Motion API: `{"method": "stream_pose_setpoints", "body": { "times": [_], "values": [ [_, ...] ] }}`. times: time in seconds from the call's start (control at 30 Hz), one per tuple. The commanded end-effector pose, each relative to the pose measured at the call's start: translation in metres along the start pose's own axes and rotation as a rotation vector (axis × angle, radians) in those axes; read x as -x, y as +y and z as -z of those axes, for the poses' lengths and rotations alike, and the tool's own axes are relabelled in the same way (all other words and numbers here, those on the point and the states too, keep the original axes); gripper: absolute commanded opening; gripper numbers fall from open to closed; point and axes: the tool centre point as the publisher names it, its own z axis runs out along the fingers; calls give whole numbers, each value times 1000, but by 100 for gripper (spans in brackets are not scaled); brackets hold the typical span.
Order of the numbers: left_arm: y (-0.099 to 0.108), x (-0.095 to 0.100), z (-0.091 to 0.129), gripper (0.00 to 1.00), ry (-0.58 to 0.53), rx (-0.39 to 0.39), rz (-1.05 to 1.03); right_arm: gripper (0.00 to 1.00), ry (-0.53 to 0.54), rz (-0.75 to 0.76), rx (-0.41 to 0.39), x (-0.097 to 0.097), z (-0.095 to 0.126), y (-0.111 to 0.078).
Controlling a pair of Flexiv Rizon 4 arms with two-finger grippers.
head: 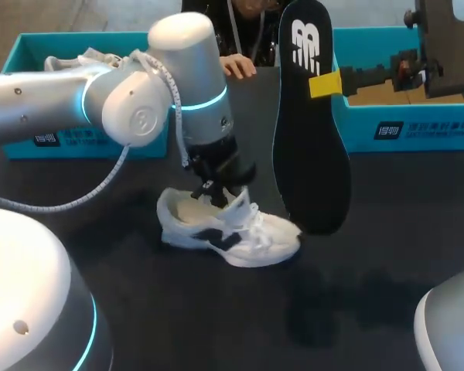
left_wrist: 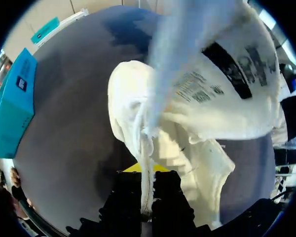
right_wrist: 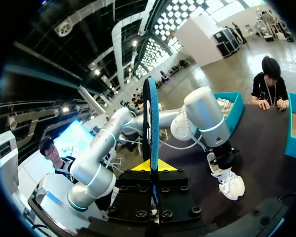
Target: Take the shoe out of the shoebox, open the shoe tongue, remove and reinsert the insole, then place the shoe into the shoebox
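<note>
The white shoe (head: 232, 228) lies on its sole on the dark table, toe toward the right. My left gripper (head: 216, 189) comes straight down into its opening. In the left wrist view this gripper (left_wrist: 147, 170) is shut on a thin white edge of the shoe's collar; the tongue's labelled inner side stands up ahead of the fingers. The black insole (head: 309, 116) hangs upright above the table, right of the shoe. My right gripper (head: 325, 83) is shut on its right edge. In the right wrist view the insole (right_wrist: 150, 123) stands edge-on between that gripper's (right_wrist: 152, 165) fingers.
A teal shoebox (head: 77, 143) at the back left holds another white shoe (head: 81, 60). A second teal shoebox (head: 402, 127) stands at the back right. A person's hand (head: 236, 66) rests on the far table edge between them.
</note>
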Motion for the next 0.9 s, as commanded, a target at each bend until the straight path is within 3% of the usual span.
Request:
{"method": "stream_pose_setpoints", "body": {
  "times": [0.03, 0.17, 0.4, 0.5, 0.53, 0.9],
  "values": [
    [-3, 1, 13, 0, 31, 20, -46, 0, 0, -1, -6, 1, -3, 4],
    [-7, -1, 16, 0, 85, 43, -175, 0, 0, -1, -6, 1, -3, 4],
    [-19, 1, 22, 0, 130, 156, -449, 0, 0, -1, -6, 1, -3, 4],
    [-21, 3, 25, 0, 154, 163, -540, 0, 0, -1, -6, 1, -3, 4],
    [-20, 5, 27, 0, 148, 199, -565, 0, 0, -1, -6, 1, -3, 4],
    [-29, 19, 31, 0, 199, 197, -816, 0, 0, -1, -6, 1, -3, 4]
  ]
}}
